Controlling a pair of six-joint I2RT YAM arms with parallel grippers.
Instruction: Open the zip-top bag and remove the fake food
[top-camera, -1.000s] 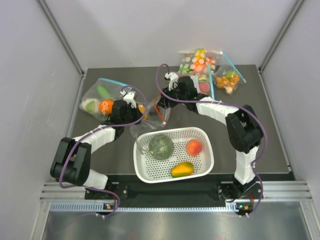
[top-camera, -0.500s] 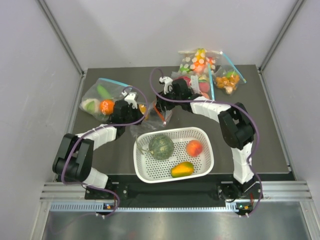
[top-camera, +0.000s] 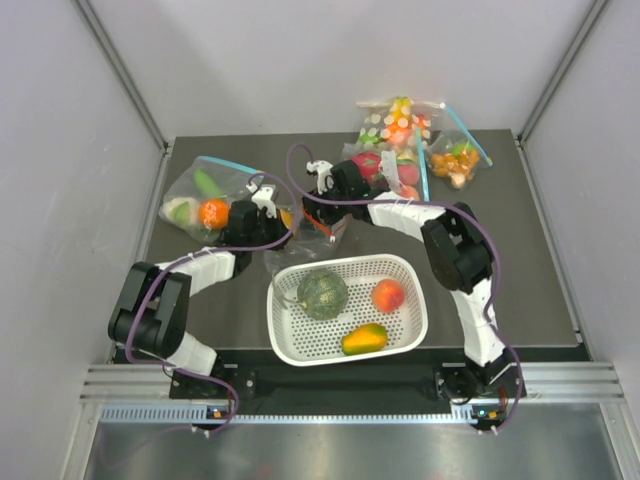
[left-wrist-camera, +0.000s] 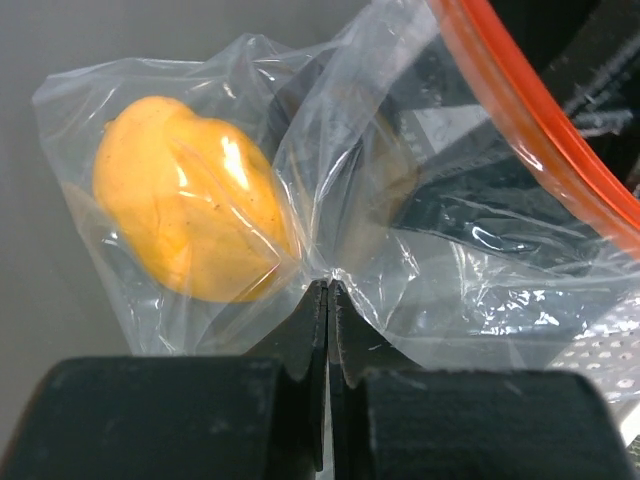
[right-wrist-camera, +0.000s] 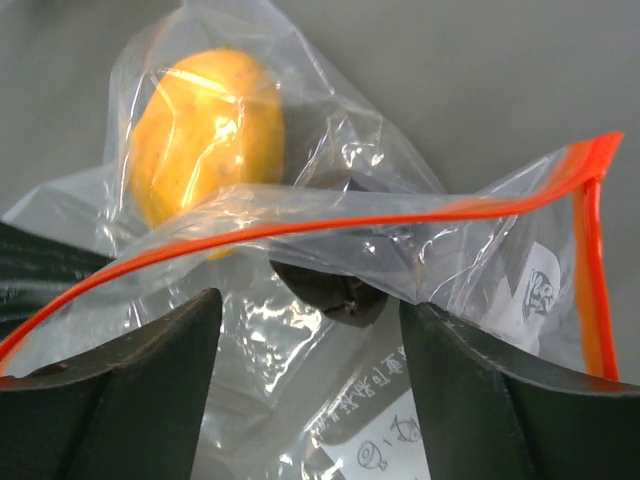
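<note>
Pale walls (top-camera: 300, 60) enclose a dark table (top-camera: 530, 280); the white basket (top-camera: 300, 350), at the table's near edge, serves as the reference for all positions. Two black-and-white arms rise to the left and right of the basket and bend inward to meet just behind it.

Three clear bags with blue strips lie well behind the basket. One sits to the rear left (top-camera: 205, 195), and two sit to the rear right (top-camera: 395, 130) (top-camera: 460, 160), all filled with toy food.

The zip-top bag (left-wrist-camera: 430, 270), clear and crinkled with a red-orange strip (right-wrist-camera: 330, 225) along its mouth, lies just behind the basket's rear rim, between the two grippers. The left gripper (left-wrist-camera: 327, 290), behind the basket's left rear corner, has its fingers pressed together, pinching a fold of the bag's plastic. The right gripper (right-wrist-camera: 308, 305), behind the middle of the basket's rear rim, has its fingers spread, one on either side of the bag near its mouth.

Inside the basket are a dark green melon (top-camera: 322, 293) at rear left, a yellow-orange mango (top-camera: 364, 338) at front centre, and an orange-red peach (top-camera: 388, 295) at rear right.

Inside the zip-top bag are a lumpy yellow-orange (left-wrist-camera: 185, 215) piece and a smaller dark piece (right-wrist-camera: 325, 290). In the right wrist view the dark piece lies below the strip.
</note>
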